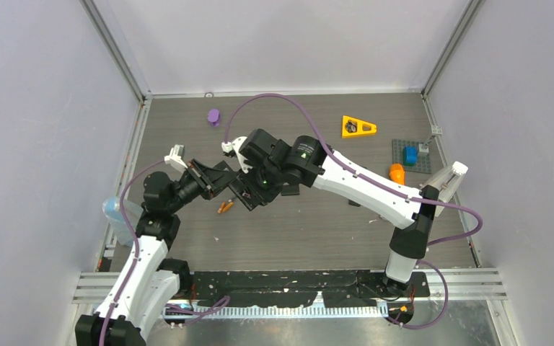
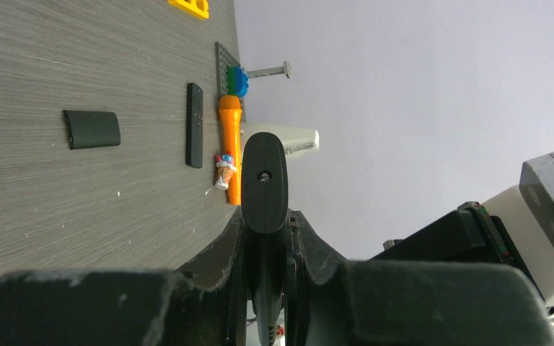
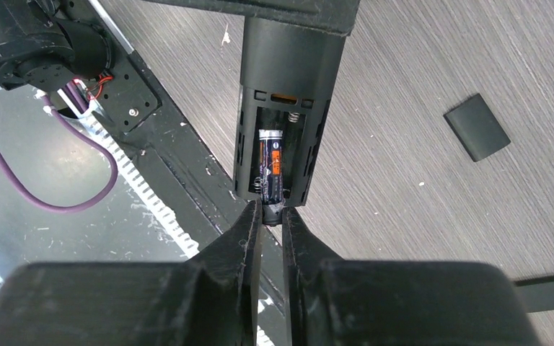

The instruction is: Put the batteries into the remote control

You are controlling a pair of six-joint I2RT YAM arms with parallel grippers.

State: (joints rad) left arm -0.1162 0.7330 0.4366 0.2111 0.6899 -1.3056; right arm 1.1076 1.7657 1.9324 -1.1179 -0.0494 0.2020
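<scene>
My left gripper (image 2: 265, 223) is shut on the black remote control (image 2: 264, 180) and holds it above the table. In the right wrist view the remote control (image 3: 288, 72) has its back compartment open. A dark battery (image 3: 270, 169) with an orange band lies in one slot. My right gripper (image 3: 270, 215) is shut on that battery's near end at the compartment's rim. From above, both grippers meet over the table's left middle: left gripper (image 1: 213, 176), right gripper (image 1: 251, 193). Small orange batteries (image 1: 223, 207) lie on the table just below them.
A black battery cover (image 3: 477, 127) lies on the table. A second black remote (image 2: 195, 124), a long orange stick (image 2: 229, 148) and a small toy (image 2: 223, 171) lie farther right. At the back are a purple piece (image 1: 213, 116), a yellow wedge (image 1: 358, 127) and a grey baseplate (image 1: 420, 163) with a blue brick (image 1: 410, 154).
</scene>
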